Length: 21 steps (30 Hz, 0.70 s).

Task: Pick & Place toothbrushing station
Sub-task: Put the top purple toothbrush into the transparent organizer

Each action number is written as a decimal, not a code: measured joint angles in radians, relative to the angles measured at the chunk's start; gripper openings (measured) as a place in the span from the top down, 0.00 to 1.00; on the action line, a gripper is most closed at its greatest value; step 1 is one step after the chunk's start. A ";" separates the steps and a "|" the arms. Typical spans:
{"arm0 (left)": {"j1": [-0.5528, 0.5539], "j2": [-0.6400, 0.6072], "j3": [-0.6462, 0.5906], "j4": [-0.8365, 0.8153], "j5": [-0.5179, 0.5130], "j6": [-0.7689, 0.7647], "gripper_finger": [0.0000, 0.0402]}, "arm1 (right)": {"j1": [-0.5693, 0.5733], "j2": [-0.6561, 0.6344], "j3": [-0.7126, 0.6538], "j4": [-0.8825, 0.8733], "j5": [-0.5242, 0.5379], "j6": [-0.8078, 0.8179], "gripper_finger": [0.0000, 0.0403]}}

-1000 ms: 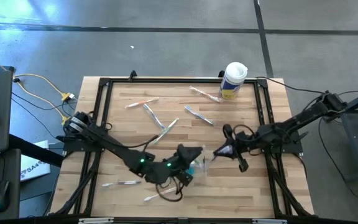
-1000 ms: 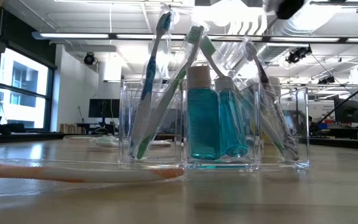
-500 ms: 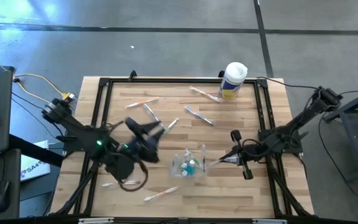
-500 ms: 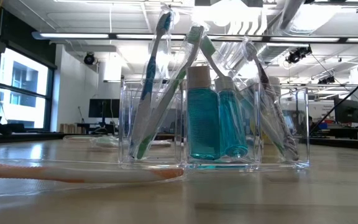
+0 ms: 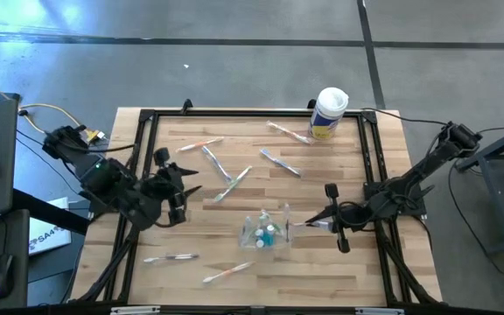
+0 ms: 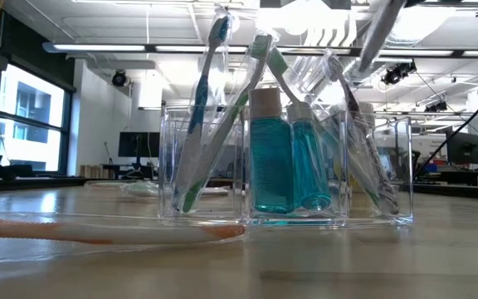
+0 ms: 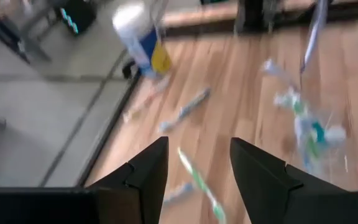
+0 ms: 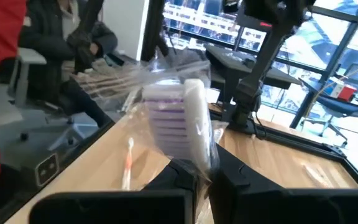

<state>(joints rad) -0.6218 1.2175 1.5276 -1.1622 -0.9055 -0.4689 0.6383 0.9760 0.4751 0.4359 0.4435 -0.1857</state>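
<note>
The toothbrushing station [image 5: 265, 230] is a clear plastic holder [image 6: 285, 170] with toothbrushes and blue bottles, standing on its base at the table's middle. My left gripper [image 5: 178, 187] hovers open and holds nothing, left of the station and above the table; its wrist view shows the gap between its fingers [image 7: 197, 168] bare. My right gripper [image 5: 319, 224] is just right of the station, shut on a wrapped toothbrush [image 8: 176, 118] with purple bristles. My right gripper pinches the wrapped toothbrush between its two fingers just below the bristle head [image 8: 188, 163], wrapper and all. The fingers come about level from the table's right. The head sticks out past the fingertips toward the station [image 5: 299, 227], clear of the table.
A white canister with a yellow label [image 5: 329, 112] stands at the far edge. Wrapped toothbrushes lie loose on the wood at the far middle [image 5: 217, 164] [image 5: 280, 162] [image 5: 289, 131] and near the front edge [image 5: 171, 258] [image 5: 227, 273]. A black frame [image 5: 147, 140] borders the table.
My left gripper has drawn away from the station toward the table's left edge, rising and rolling as it went; the station stays standing where it was. My right gripper has shifted a little toward the near edge and rolled, with the toothbrush still in it.
</note>
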 joint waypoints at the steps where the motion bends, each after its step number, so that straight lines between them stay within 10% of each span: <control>1: 0.000 0.000 -0.001 -0.041 0.014 -0.038 0.58 | -0.006 0.009 0.003 0.005 0.001 0.005 0.98; 21: 0.000 -0.001 -0.185 -0.073 0.055 -0.142 0.35 | -0.046 0.284 0.242 -0.096 -0.045 0.031 0.98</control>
<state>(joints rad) -0.6220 1.2167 1.3426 -1.2353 -0.8505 -0.6109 0.5924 1.2597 0.7166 0.3398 0.3986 -0.1548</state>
